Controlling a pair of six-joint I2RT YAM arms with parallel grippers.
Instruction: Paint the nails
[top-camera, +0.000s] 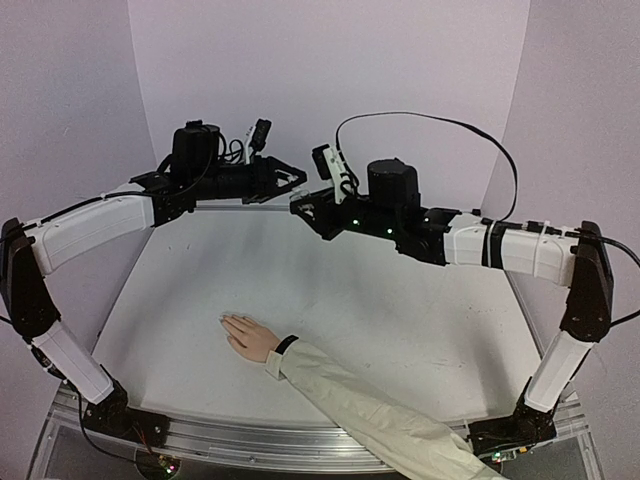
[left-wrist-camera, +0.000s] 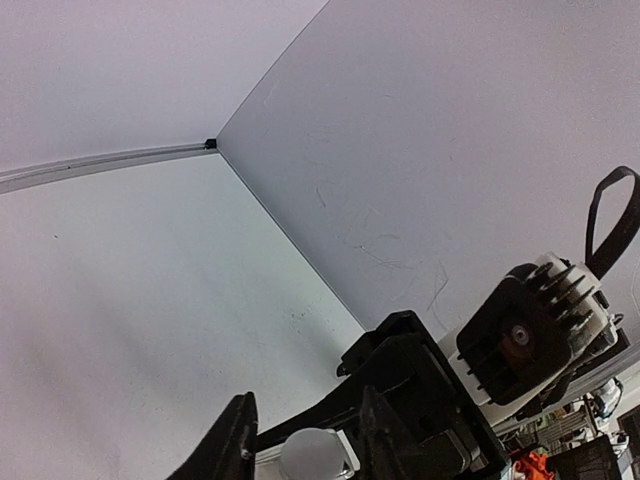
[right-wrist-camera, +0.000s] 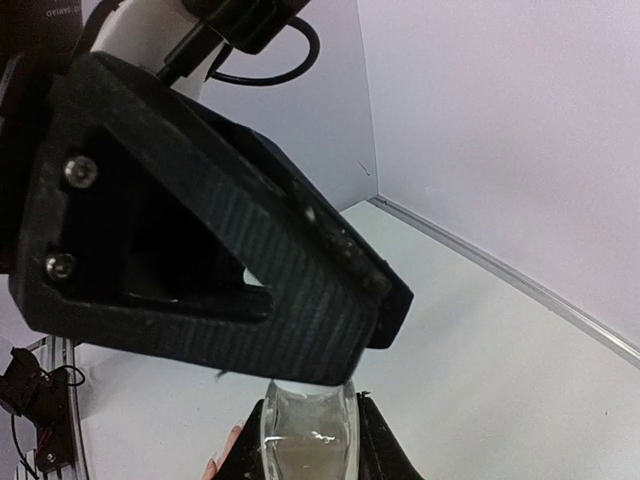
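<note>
Clear bottle (right-wrist-camera: 305, 440) cut off between right fingers (right-wrist-camera: 378, 455).

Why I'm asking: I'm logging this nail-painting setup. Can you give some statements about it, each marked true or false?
The hand lies flat on the table. True.
Both tools hover right beside the hand. False: the left tool and right tool meet near the back wall, well away from it.
The wrist wears a black band. True.
The right tool is empty. False: a translucent object sits between its fingers.
</note>
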